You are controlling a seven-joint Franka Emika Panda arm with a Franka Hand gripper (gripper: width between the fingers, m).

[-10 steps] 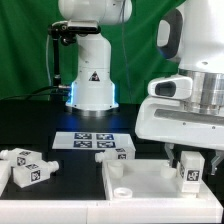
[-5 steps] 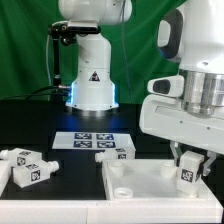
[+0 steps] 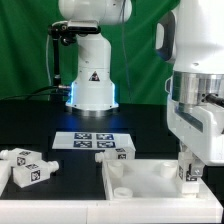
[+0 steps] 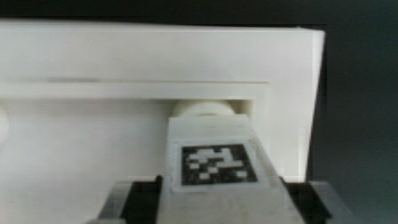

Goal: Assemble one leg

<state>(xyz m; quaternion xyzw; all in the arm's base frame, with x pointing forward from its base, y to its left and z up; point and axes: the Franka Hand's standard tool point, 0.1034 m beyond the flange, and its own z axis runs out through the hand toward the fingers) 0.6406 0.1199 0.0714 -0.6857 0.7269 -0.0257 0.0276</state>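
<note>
My gripper [image 3: 192, 172] is shut on a white leg [image 3: 190, 171] with a black-and-white tag, holding it upright over the right corner of the large white rimmed panel [image 3: 140, 180]. In the wrist view the leg [image 4: 214, 150] sits between my dark fingers [image 4: 139, 200], its round peg end at a corner socket [image 4: 210, 103] of the panel [image 4: 107, 60]. Whether the peg is inside the socket I cannot tell. Three more legs lie on the table: two at the exterior view's left [image 3: 27, 172] [image 3: 22, 156] and one near the middle [image 3: 116, 152].
The marker board [image 3: 88, 139] lies flat behind the panel. The white robot base [image 3: 92, 85] stands at the back on the black table, before a green backdrop.
My wrist has turned about its axis over the leg, and the gripper with the leg has stayed at the panel's right corner. The loose legs have not moved.
</note>
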